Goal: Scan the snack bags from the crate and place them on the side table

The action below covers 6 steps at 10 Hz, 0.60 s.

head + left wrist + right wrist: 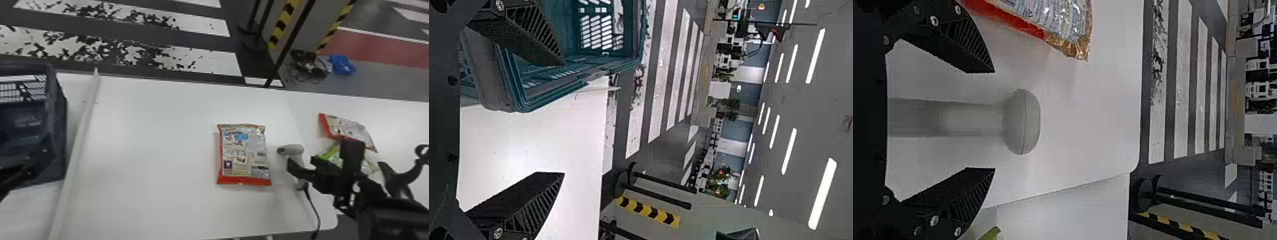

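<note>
In the head view, my right gripper [336, 168] is by the right edge of the main table [153, 143], beside the pale scanner [295, 149]. In the right wrist view, the scanner [1022, 122] stands between the parted fingers of my right gripper [994, 120], with space on both sides. A red-edged snack bag [244, 156] lies flat left of the scanner. On the side table [402, 124] are another red-edged bag [349, 130] and a green bag [332, 155], partly hidden by the arm. My left gripper [43, 153] is at the dark crate [59, 127]; in its wrist view, the gripper [562, 119] is open and holds nothing.
A pale raised strip [78, 143] runs across the table beside the crate. From the scanner a black cable [314, 207] trails to the near edge. Beyond the far edge stand black posts and a striped yellow-black barrier [282, 24].
</note>
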Available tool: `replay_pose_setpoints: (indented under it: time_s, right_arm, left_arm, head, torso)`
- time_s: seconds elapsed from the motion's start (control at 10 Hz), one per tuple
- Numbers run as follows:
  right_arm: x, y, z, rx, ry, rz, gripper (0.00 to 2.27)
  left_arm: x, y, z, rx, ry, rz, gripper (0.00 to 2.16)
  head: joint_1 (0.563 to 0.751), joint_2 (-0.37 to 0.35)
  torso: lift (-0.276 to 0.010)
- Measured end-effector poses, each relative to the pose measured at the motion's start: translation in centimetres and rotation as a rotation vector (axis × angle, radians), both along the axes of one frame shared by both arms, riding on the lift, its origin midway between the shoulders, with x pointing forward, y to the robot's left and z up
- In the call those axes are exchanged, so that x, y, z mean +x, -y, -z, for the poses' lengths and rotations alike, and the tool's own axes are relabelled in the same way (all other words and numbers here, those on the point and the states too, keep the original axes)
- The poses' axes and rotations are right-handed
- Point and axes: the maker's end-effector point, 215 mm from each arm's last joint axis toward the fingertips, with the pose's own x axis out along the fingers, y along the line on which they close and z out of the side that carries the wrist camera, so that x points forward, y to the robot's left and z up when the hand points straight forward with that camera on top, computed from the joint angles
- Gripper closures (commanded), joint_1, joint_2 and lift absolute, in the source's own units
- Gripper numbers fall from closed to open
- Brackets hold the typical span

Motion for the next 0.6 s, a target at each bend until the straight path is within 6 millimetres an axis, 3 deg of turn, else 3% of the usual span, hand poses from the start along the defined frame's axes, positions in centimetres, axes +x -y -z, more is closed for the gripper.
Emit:
replay_pose_setpoints:
  time_s: [0.3, 0.6]
  right_arm:
    - [-1.2, -3.2, -1.7, 0.165, 0.001, -0.038, 0.07]
    - [-2.4, -7.4, -1.4, 0.317, -0.057, -0.115, 0.08]
  left_arm:
    - [0.0, 0.0, 0.1, 0.000, -0.002, -0.001, 0.08]
    - [0.0, -0.1, 0.3, -0.001, -0.005, -0.002, 0.08]
  head:
    - [0.695, -0.225]
    - [0.695, -0.163]
  torso:
    - [-0.095]
    - [-0.095]
